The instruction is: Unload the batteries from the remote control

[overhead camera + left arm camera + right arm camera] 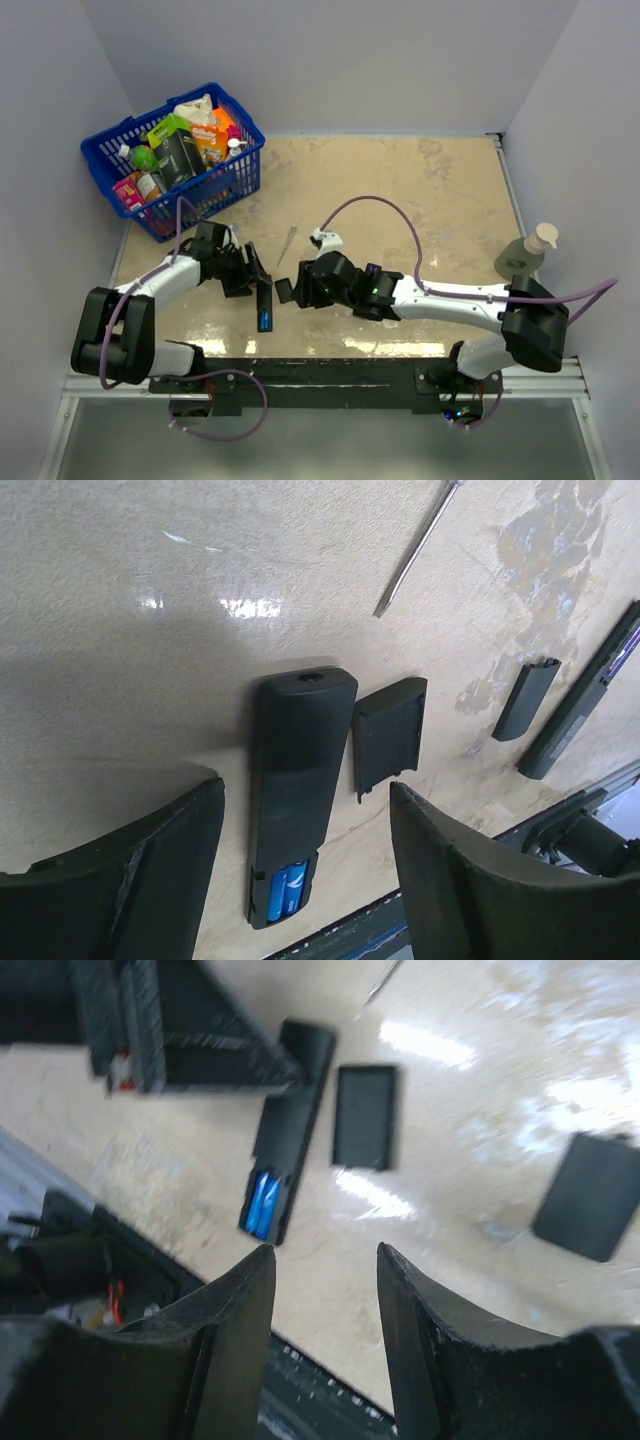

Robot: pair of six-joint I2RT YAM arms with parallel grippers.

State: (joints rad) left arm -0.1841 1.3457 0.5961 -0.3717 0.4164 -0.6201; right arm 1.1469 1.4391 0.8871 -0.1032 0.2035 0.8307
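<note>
The black remote control [295, 770] lies back-up on the tan table, its battery bay uncovered at the near end. Two bright blue batteries [283, 892] sit side by side in that bay, also showing as the batteries [263, 1203] and the batteries [265, 321]. My left gripper [305, 788] hovers open above the remote's middle, one finger on each side of it, not touching. My right gripper [325, 1250] is open and holds nothing, just right of the flat black cover. From above, the left gripper [250, 272] and right gripper [290, 290] flank the remote [264, 300].
A flat black cover [388, 732] lies just right of the remote, and a second cover piece [527, 697] further right beside another long black object [590, 690]. A thin screwdriver [415, 548] lies beyond. A blue basket [245, 165] of groceries stands back left, a soap dispenser [527, 255] at right.
</note>
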